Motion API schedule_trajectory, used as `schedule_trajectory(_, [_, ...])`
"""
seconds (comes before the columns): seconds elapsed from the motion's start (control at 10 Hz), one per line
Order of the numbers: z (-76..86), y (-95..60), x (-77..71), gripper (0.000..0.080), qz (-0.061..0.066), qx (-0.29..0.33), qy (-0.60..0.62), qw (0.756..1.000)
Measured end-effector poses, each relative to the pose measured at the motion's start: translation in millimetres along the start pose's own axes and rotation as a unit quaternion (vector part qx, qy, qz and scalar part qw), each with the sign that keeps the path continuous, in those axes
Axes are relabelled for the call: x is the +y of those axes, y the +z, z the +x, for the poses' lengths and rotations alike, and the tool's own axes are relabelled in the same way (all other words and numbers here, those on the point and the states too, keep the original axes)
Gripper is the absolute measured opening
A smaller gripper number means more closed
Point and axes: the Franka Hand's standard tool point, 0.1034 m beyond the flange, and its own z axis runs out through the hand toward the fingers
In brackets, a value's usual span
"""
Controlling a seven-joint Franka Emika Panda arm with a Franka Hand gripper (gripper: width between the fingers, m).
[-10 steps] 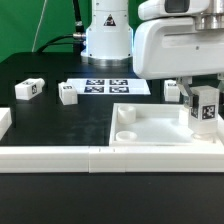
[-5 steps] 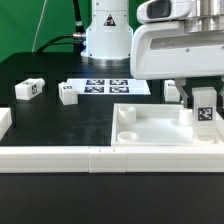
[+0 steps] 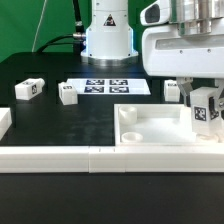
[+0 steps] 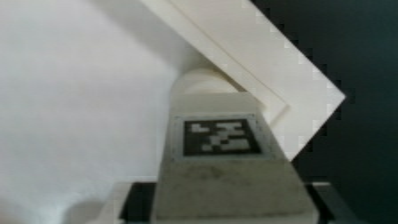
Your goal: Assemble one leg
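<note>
Nearest the exterior camera, a white rail (image 3: 90, 157) runs along the desk (image 3: 70, 120) edge at 6 o'clock. Just behind it lies the large white tray (image 3: 150, 135), filling the picture from the centre out to 3 o'clock, with a round hole in its corner near the centre.

Over the tray's 3 o'clock side the arm reaches straight down, its bulky white wrist filling the 1 to 2 o'clock area. The gripper (image 3: 205, 98) points vertically at the tray and is clamped on the leg (image 3: 207, 113). The leg hangs upright between the fingers with its square tag facing the exterior camera.

In the wrist view the leg (image 4: 221, 135) runs lengthwise away from the gripper (image 4: 222, 200), tag in plain sight. The dark finger pads (image 4: 135, 200) press against its sides, and its far end sits at a round hole inside the tray rim (image 4: 267, 70). Whether that end touches the tray floor cannot be told.

Farther back, a second leg (image 3: 172, 90) lies just behind the tray at 2 o'clock. A third leg (image 3: 67, 95) and a fourth leg (image 3: 28, 89) lie apart on the desk toward 9 to 10 o'clock. Between the second and third lies the marker board (image 3: 107, 87), flat at 12 o'clock. Behind it rises the arm's white base (image 3: 108, 35).
</note>
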Motion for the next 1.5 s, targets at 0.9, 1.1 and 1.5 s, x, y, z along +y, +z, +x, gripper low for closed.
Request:
schedule_trajectory(0.9, [-3.3, -2.0, -6.3, 0.0611, -0.005, -0.007, 0.141, 0.990])
schedule_trajectory(1.1, [-4.3, 1.0, -5.2, 0.0647, -0.004, -0.005, 0.000, 1.000])
schedule_trajectory(1.5, [-7.6, 2.9, -3.8, 0.0649, -0.020, 0.002, -0.228, 0.973])
